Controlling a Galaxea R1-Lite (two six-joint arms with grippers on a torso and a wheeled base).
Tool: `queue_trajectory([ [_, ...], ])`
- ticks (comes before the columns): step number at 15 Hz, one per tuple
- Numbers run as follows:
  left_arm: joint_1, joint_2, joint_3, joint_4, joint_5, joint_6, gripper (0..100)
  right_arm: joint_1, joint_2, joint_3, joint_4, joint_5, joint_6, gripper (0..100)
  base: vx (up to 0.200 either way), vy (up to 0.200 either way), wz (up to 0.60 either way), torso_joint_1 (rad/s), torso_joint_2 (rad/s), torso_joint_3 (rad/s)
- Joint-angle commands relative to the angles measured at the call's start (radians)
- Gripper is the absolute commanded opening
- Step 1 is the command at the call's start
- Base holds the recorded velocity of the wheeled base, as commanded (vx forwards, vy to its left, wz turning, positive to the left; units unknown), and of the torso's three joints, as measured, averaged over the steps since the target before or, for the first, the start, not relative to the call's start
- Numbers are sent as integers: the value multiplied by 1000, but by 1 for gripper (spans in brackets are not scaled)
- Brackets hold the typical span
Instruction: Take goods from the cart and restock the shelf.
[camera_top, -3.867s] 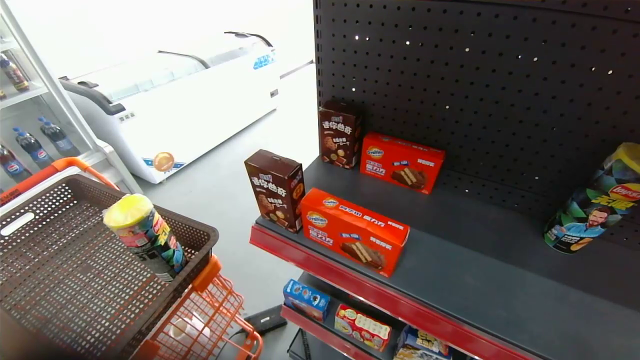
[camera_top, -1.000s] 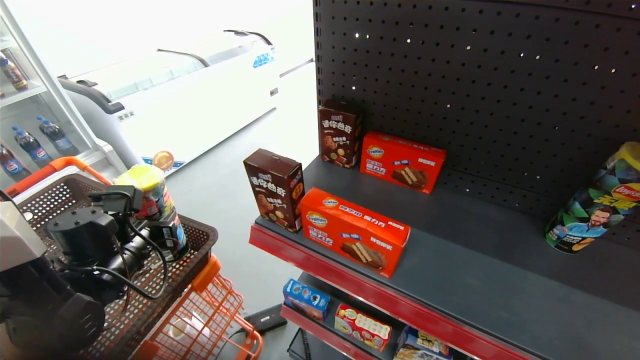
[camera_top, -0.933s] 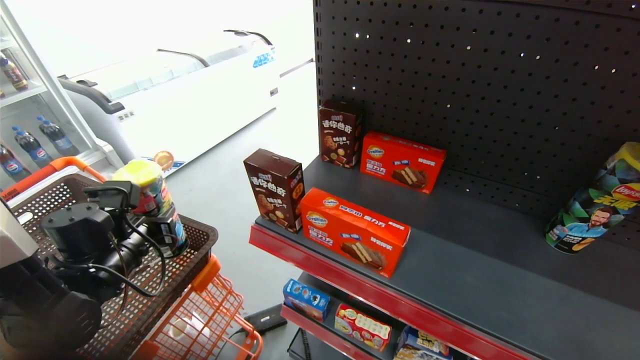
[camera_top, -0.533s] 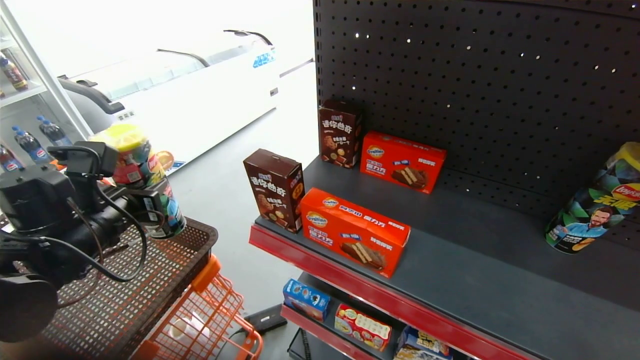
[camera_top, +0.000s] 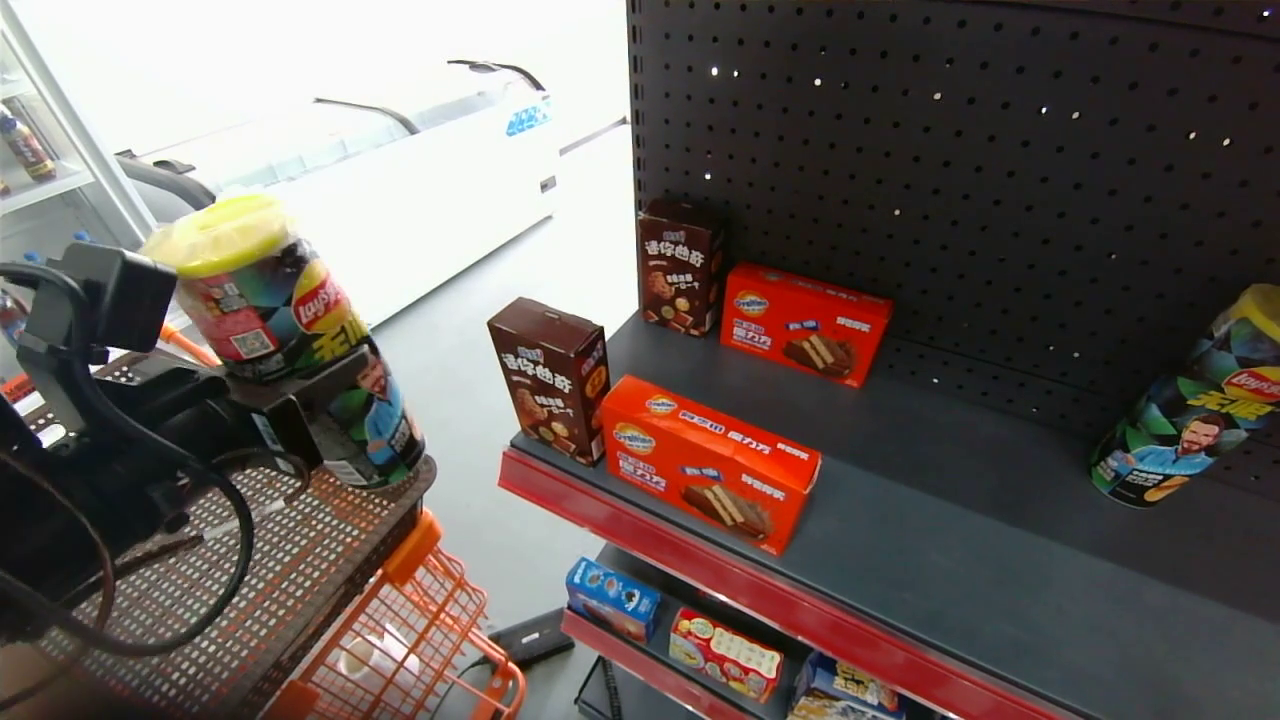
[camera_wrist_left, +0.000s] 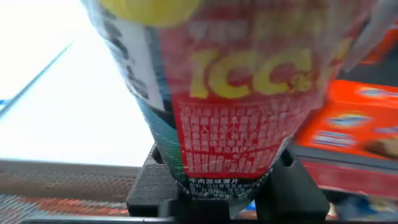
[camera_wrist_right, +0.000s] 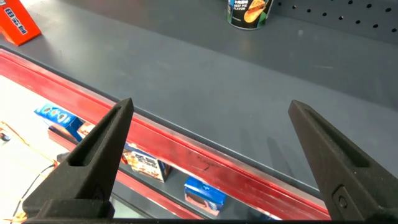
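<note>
Head view: the left gripper clasps a chips can, upright, above the brown basket on the orange cart. A second can stands on the shelf.

Left wrist view: the chips can sits clamped between both fingers.

Right wrist view: the right gripper gapes wide over the shelf.

Yellow-lidded chip can is hanging tilted over the cart's brown basket, its twin sitting far along the dark shelf.
</note>
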Motion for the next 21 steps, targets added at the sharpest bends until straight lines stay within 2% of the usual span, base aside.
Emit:
queue_trajectory([
  [1,-182,-129,59,13,-38,-35,0,0,0,0,0,0,0,100,0,0,0,0,0,0],
  [2,-200,-135,70,20,-43,-33,0,0,0,0,0,0,0,100,0,0,0,0,0,0],
  [3,-240,-149,72,28,-43,-32,0,0,0,0,0,0,0,100,0,0,0,0,0,0],
  [4,-314,-162,70,42,-40,-32,0,0,0,0,0,0,0,100,0,0,0,0,0,0],
  [6,-372,-167,56,82,-44,-32,0,0,0,0,0,0,0,100,0,0,0,0,0,0],
  [7,-418,-182,47,140,-51,-30,0,0,0,0,0,0,0,100,0,0,0,0,0,0],
  [10,-437,-175,56,160,-107,-27,0,0,0,0,0,0,0,100,0,0,0,0,0,0],
  [11,-435,-170,36,163,-158,-30,0,0,0,0,0,0,0,100,0,0,0,0,0,0],
  [12,-434,-170,32,166,-167,-30,0,0,0,0,0,0,0,100,0,0,0,0,0,0],
  [13,-432,-153,13,165,-222,-33,0,0,0,0,0,0,0,100,0,0,0,0,0,0],
  [16,-444,-113,23,154,-285,-33,0,0,0,0,0,0,0,100,0,0,0,0,0,0],
  [21,-493,-70,-34,154,-304,-33,0,0,0,0,0,6,-3,100,0,0,0,0,0,0],
])
